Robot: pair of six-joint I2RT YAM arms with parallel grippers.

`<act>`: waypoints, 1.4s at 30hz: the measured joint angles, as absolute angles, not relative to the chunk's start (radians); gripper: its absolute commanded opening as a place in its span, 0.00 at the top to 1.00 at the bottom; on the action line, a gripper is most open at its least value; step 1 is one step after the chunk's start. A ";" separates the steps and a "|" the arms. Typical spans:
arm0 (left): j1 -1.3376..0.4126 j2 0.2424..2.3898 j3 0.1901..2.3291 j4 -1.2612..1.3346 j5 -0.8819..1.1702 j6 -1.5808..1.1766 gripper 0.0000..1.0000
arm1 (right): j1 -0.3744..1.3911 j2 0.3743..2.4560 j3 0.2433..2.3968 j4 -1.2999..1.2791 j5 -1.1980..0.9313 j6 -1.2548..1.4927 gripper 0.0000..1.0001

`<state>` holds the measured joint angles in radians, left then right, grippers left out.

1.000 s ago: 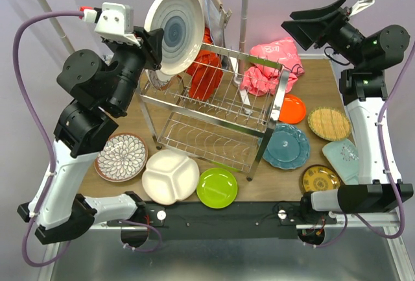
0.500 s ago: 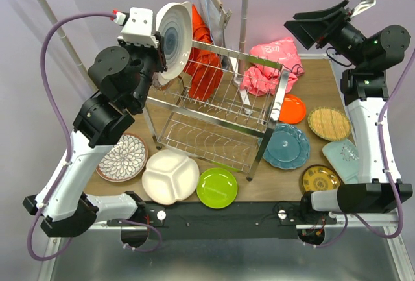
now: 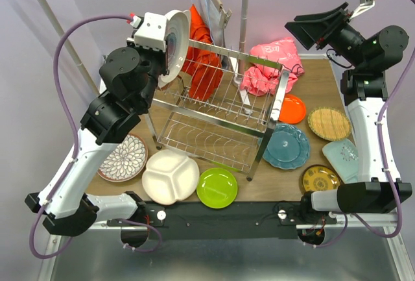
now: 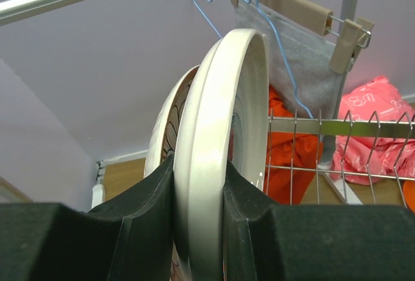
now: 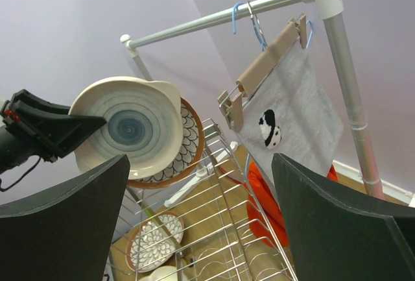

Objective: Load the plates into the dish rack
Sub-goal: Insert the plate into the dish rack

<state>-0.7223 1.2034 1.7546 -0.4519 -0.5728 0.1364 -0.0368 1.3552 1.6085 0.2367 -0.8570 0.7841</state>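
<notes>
My left gripper (image 3: pixel 165 48) is shut on the rim of a white plate (image 3: pixel 176 37) with a blue-grey spiral centre. It holds the plate upright on edge over the left end of the dish rack (image 3: pixel 220 106). In the left wrist view the pads (image 4: pixel 146 209) clamp that plate (image 4: pixel 224 119). A brown-rimmed scale-patterned plate (image 5: pixel 188 139) stands just behind it. My right gripper (image 3: pixel 318 24) is open and empty, raised high at the back right. On the table lie the floral (image 3: pixel 122 158), white divided (image 3: pixel 170 176), lime green (image 3: pixel 217 187), teal (image 3: pixel 286 146) and orange (image 3: pixel 292 108) plates.
A woven yellow plate (image 3: pixel 329 123), a pale aqua plate (image 3: pixel 342 158) and a yellow patterned plate (image 3: pixel 320 179) lie at the right. A white-poled clothes rail (image 3: pixel 245 5) with a grey cloth on a hanger (image 5: pixel 295 109), a red cloth (image 3: pixel 201 54) and a pink cloth (image 3: pixel 272 65) stand behind the rack.
My left arm has lowered the held plate a little over the rack's left end and turned it from face-on to nearly edge-on. The right arm has barely moved.
</notes>
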 measured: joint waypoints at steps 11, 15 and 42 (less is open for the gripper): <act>-0.722 1.205 1.652 -0.427 -0.564 0.201 1.00 | -0.043 1.353 1.596 0.237 -0.857 0.785 0.00; -0.725 1.205 1.637 -0.411 -0.558 0.218 1.00 | -0.048 1.353 1.595 0.237 -0.857 0.785 0.00; -0.728 1.176 1.560 -0.329 -0.548 0.250 1.00 | -0.054 1.352 1.584 0.237 -0.855 0.797 0.00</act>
